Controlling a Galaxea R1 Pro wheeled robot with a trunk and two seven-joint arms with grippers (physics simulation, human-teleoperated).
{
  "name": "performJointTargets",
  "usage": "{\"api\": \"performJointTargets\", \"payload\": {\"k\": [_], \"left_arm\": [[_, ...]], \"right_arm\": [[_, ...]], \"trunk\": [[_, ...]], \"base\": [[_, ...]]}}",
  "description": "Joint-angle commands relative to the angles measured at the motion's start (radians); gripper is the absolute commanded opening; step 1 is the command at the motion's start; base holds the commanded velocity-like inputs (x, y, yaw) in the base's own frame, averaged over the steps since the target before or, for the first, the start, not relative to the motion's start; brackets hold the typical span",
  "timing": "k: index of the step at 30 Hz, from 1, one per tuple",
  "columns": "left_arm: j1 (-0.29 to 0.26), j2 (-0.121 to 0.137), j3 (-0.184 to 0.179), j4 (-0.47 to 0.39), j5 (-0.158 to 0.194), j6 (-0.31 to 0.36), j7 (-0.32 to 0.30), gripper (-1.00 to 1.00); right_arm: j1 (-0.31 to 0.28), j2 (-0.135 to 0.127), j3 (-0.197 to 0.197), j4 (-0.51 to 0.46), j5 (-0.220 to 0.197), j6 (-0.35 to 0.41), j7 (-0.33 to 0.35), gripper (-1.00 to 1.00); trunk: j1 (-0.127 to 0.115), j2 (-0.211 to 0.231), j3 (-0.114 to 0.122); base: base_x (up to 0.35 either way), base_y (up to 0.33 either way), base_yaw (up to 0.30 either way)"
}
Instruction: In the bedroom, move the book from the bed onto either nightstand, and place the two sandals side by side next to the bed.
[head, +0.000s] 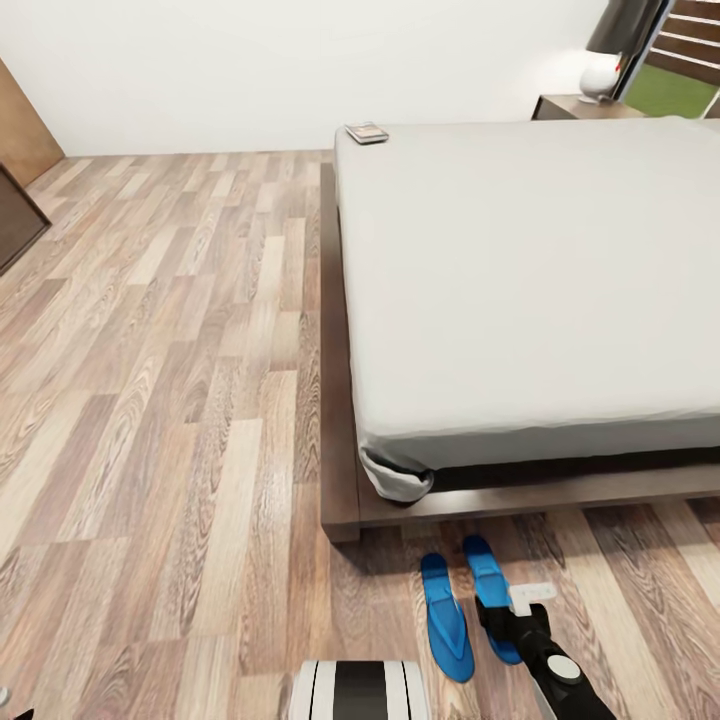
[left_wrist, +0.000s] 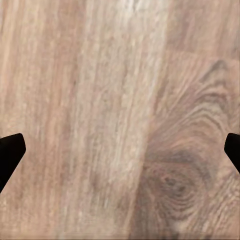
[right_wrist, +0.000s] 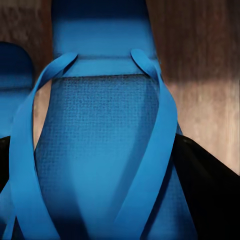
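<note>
Two blue sandals lie side by side on the wood floor at the foot of the bed (head: 540, 280): the left sandal (head: 445, 618) and the right sandal (head: 487, 580). My right gripper (head: 505, 612) is over the right sandal's near end. In the right wrist view this sandal (right_wrist: 100, 150) sits between the black fingers (right_wrist: 210, 200), which close on its sides, and the other sandal (right_wrist: 12, 85) lies beside it. The book (head: 366, 132) rests on the mattress's far left corner. A nightstand (head: 575, 106) stands beyond the bed. My left gripper (left_wrist: 120, 160) is open above bare floor.
A white lamp (head: 600, 75) stands on the nightstand by the window. Dark furniture (head: 15, 220) and a wooden panel (head: 25, 120) line the left wall. Wide plank floor (head: 180, 400) runs along the bed's left side. My base (head: 358, 690) shows at the frame's lower edge.
</note>
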Motion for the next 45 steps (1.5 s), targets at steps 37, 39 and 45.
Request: {"api": "performJointTargets", "payload": {"k": [37, 39, 45], "left_arm": [[0.000, 0.018, -0.008, -0.001, 0.006, -0.005, -0.002, 1.00], [0.000, 0.019, -0.008, -0.001, 0.006, -0.005, -0.002, 1.00], [0.000, 0.020, -0.008, -0.001, 0.006, -0.005, -0.003, 1.00]], "right_arm": [[-0.022, -0.003, 0.000, 0.014, 0.005, -0.052, 0.005, -1.00], [-0.023, -0.004, 0.000, 0.017, 0.004, -0.058, 0.006, -1.00], [-0.024, -0.003, 0.000, 0.019, 0.004, -0.062, 0.006, -1.00]], "trunk": [[0.006, -0.003, -0.051], [0.006, -0.003, -0.051], [0.007, -0.004, -0.059]], "base": [[0.000, 0.000, 0.000], [0.000, 0.000, 0.000], [0.000, 0.000, 0.000]]}}
